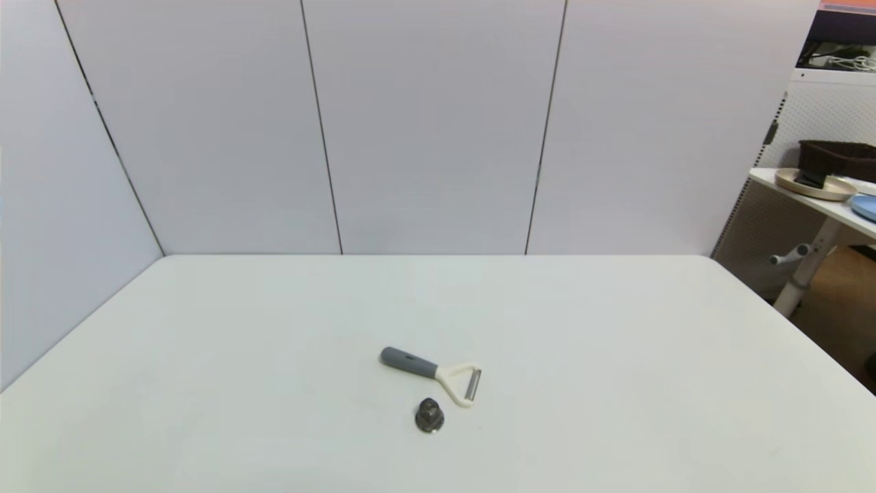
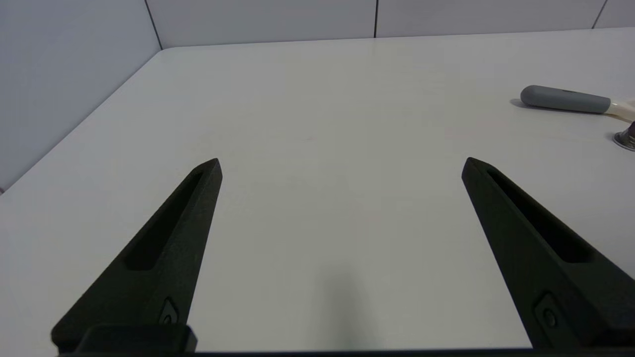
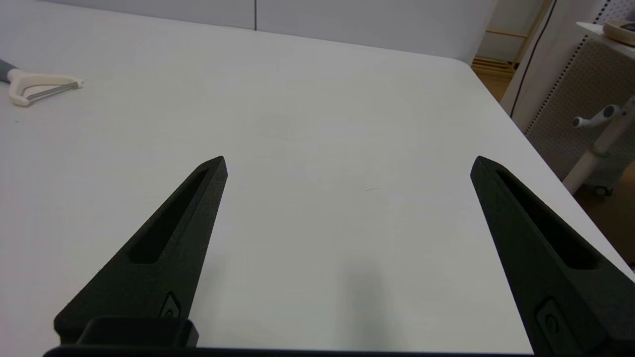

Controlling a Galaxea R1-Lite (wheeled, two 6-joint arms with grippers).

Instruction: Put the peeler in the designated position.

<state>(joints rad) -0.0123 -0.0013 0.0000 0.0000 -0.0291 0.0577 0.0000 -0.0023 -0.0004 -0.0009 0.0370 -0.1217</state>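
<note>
Grey panelled walls (image 1: 424, 123) (dark seams) enclose white table (image 1: 616, 329).

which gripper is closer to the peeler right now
Cannot tell; they look about level. The peeler lies mid-table. The left gripper is parked on its handle side, the right gripper on its blade side, both open over bare table.

White table (image 1: 205, 356); grey panel walls (image 1: 424, 123) behind; side shelf (image 1: 814, 198) with tan plate (image 1: 811, 185), dark basket (image 1: 838, 156).

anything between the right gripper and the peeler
Nothing: in the right wrist view only bare white table lies between the open right gripper and the peeler.
</note>
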